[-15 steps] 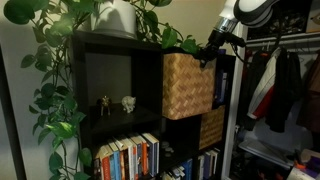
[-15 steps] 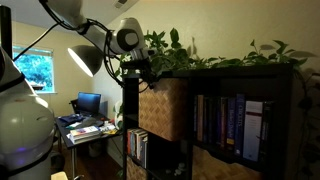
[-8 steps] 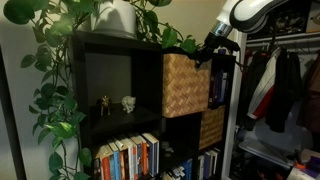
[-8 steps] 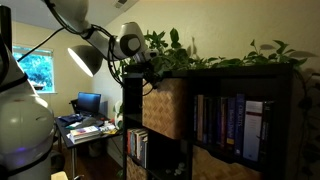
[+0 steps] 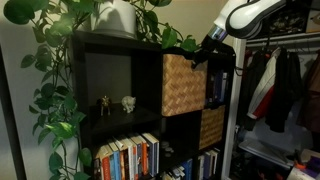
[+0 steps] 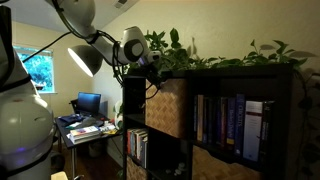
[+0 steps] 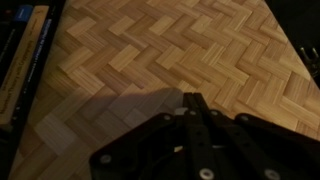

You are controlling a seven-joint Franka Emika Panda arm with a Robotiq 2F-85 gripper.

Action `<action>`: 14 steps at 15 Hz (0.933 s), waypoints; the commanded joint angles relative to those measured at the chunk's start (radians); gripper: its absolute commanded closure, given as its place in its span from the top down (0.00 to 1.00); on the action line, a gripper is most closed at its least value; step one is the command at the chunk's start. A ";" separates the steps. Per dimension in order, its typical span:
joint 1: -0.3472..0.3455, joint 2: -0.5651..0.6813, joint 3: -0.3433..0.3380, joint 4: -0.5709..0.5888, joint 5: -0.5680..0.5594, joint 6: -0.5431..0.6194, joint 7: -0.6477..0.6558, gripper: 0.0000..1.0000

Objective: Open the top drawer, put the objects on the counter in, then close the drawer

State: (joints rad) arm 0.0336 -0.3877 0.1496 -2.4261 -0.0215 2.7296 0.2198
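Gripper [image 7: 190, 100] fully closed, empty, tips together at the woven front of drawer [image 7: 170, 50], upper cubby of bookshelf [image 5: 150, 75].

Front: the top drawer [image 7: 170, 45] fills the wrist view with weave from 9 to 3 o'clock, right ahead of the closed end effector [image 7: 190, 100].
Tabletop [image 5: 125, 42]: crowded by plant leaves [image 5: 160, 28] and a white pot [image 5: 116, 18].
Free: an open cubby [image 5: 115, 70] at the drawer's 9 o'clock, above two figurines [image 5: 128, 102].

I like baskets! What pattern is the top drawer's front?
Tan herringbone weave on the top drawer, clearest in wrist view.
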 commanded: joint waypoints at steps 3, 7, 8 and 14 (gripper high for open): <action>-0.027 0.025 0.016 0.014 -0.026 0.061 0.022 0.03; -0.017 0.006 0.011 0.015 -0.015 0.013 0.013 0.04; -0.001 -0.002 0.000 0.015 0.002 -0.004 -0.006 0.24; 0.028 -0.050 -0.025 0.077 0.030 -0.276 -0.056 0.62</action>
State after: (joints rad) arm 0.0397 -0.3987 0.1502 -2.3852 -0.0229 2.6001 0.1999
